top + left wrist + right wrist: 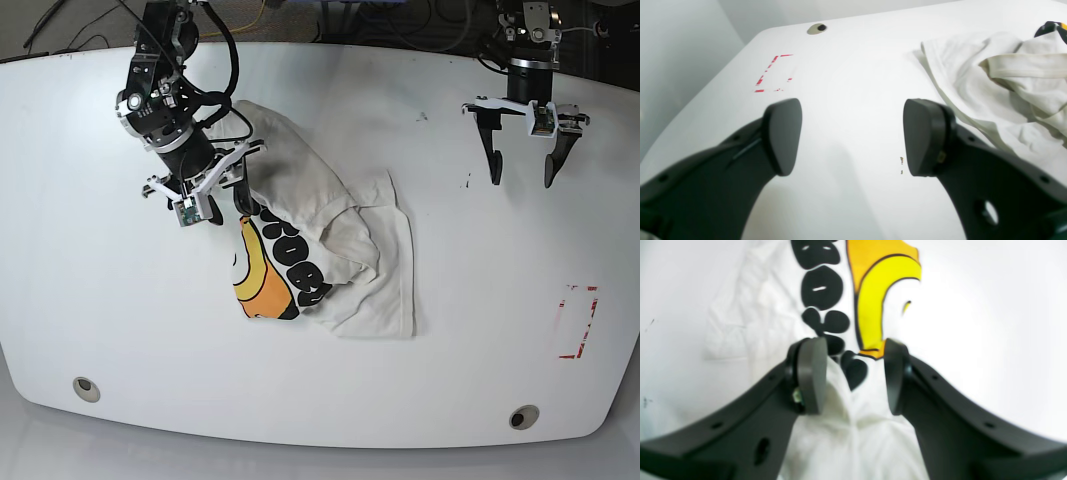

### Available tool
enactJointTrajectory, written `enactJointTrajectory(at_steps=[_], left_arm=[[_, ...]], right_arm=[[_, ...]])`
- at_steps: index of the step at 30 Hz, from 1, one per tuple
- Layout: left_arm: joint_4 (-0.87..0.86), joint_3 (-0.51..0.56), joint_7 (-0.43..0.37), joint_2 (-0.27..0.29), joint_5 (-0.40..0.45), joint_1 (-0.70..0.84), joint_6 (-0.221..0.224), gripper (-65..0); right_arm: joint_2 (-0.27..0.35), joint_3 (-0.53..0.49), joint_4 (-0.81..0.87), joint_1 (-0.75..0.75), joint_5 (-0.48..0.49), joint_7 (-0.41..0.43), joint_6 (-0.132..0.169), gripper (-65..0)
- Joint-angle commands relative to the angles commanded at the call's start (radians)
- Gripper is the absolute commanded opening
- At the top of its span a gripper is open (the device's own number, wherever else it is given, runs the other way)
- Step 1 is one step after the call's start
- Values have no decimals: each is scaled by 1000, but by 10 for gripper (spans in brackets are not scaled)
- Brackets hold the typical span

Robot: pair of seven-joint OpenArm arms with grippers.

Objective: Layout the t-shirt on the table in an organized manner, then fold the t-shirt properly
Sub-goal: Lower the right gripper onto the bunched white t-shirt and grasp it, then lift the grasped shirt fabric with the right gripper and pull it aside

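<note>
T-shirt [330,250]: crumpled at centre of counter [100,300], print partly showing; not yet laid flat, folding not begun. Right gripper [851,376]: spread, straddling a raised cloth ridge at heap's 10 o'clock. Left gripper [522,152]: spread, empty, at 2 o'clock, well apart.

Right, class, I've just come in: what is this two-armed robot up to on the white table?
It is starting to sort out a crumpled off-white cotton t-shirt with a yellow-orange and black print, bunched on the glossy white table. The right tool sits open at the heap's upper edge, a raised ridge of cloth between its pads, not yet pinched. The left tool hangs open over bare tabletop, clear of the shirt. Nothing is laid flat or folded so far.
</note>
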Motion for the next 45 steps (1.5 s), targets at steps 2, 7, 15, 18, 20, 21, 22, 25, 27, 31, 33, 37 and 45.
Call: enactJointTrajectory(at_steps=[2, 7, 15, 18, 20, 21, 22, 25, 27, 31, 33, 37, 45], left_arm=[[0, -9, 0, 2, 0, 0, 0, -208], [0, -12, 0, 2, 2, 0, 0, -208], [0, -12, 0, 2, 2, -2, 0, -210], [0, -12, 0, 2, 2, -2, 0, -210], [0, -12, 0, 2, 2, -2, 0, -210], [0, -12, 0, 2, 2, -2, 0, -210], [0, -12, 0, 2, 2, -2, 0, -210], [0, -12, 0, 2, 2, -2, 0, -210], [0, -12, 0, 2, 2, -2, 0, -210], [0, -12, 0, 0, 2, 2, 0, -210], [0, -14, 0, 0, 2, 2, 0, -210], [0, -18, 0, 0, 2, 3, 0, -210], [0, -18, 0, 0, 2, 3, 0, -211]], right_arm=[[15, 0, -15, 6, 17, -9, 11, -377], [43, -2, -49, 6, 34, -9, 23, -377], [49, -66, -51, 6, 26, -21, 52, -377], [49, -94, -51, 6, 25, -21, 54, -377], [46, -104, -58, 6, 25, -21, 54, -377], [44, -104, -64, 6, 25, -21, 54, -377], [43, -106, -68, 6, 25, -21, 54, -377], [41, -106, -87, 18, 25, -21, 54, -377], [40, -106, -104, 29, 25, -21, 54, -377], [41, -106, -143, 54, 23, -20, 52, -377], [43, -106, -158, 64, 23, -20, 52, -377], [46, -106, -173, 77, 23, -20, 52, -377], [41, -109, -173, 75, 25, -20, 52, -377]])
